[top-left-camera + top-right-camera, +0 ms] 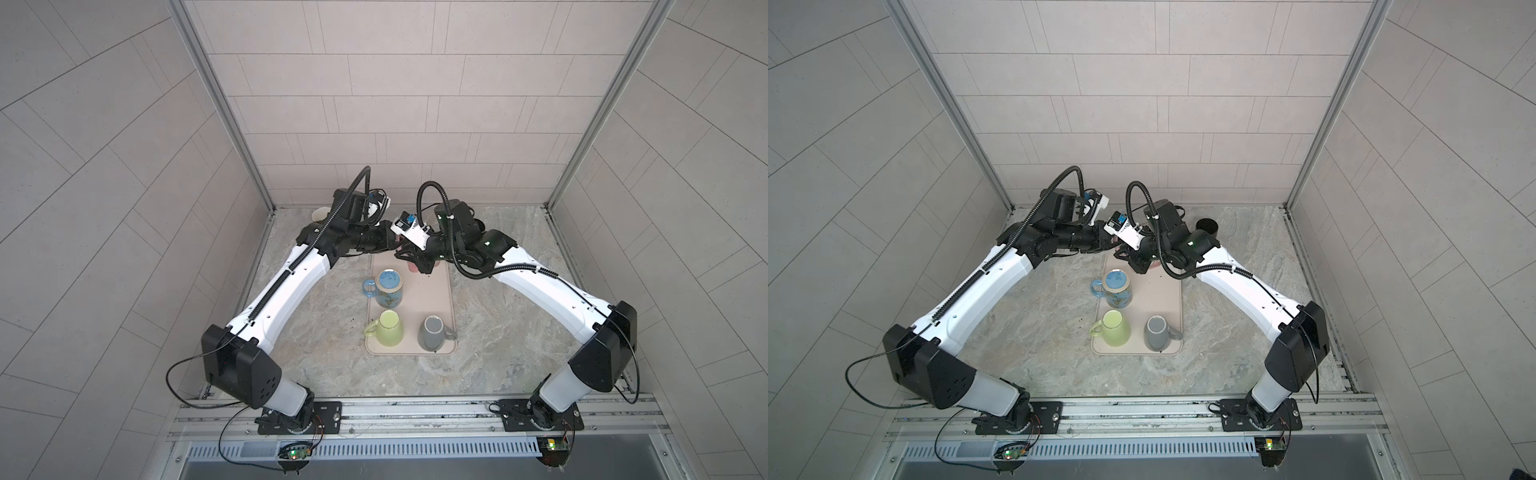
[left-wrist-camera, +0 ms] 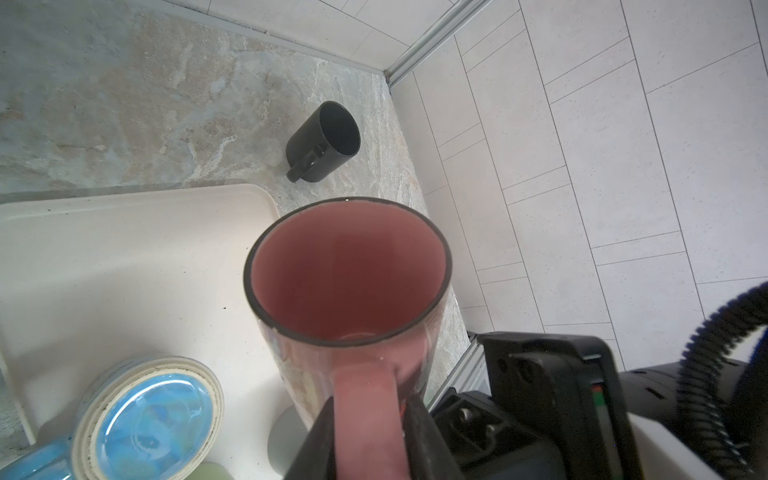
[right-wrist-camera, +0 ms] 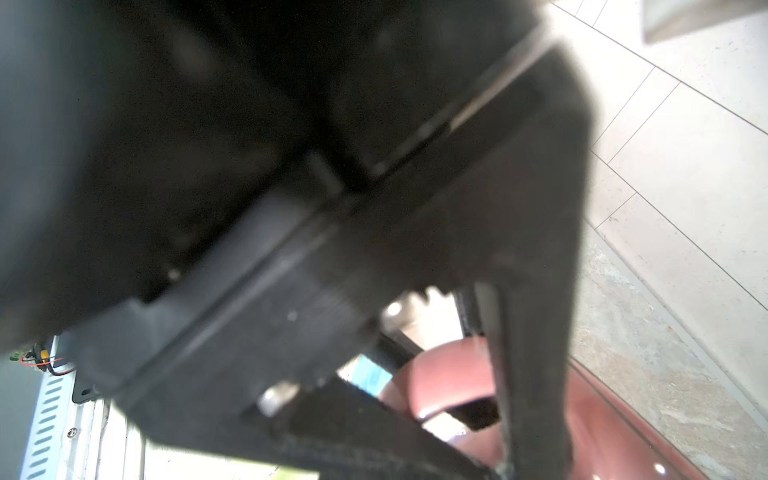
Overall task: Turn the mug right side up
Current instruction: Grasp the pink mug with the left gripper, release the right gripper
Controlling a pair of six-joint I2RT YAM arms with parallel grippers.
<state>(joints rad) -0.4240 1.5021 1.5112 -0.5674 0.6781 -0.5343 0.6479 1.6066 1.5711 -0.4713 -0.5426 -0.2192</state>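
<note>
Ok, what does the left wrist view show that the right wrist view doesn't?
Only left wrist: the pink mug's open mouth and inside, its handle sitting in the left tool, and the black mug on the counter. Only right wrist: the slotted duct and a red wire, past blurred black hardware filling most of the frame. Both: the pink mug, the counter and the tiled wall.

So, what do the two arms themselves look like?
Both the left arm and right arm have glossy white shells, black joint housings and ribbed black cable conduits. The left pincer and right pincer are matte black.
</note>
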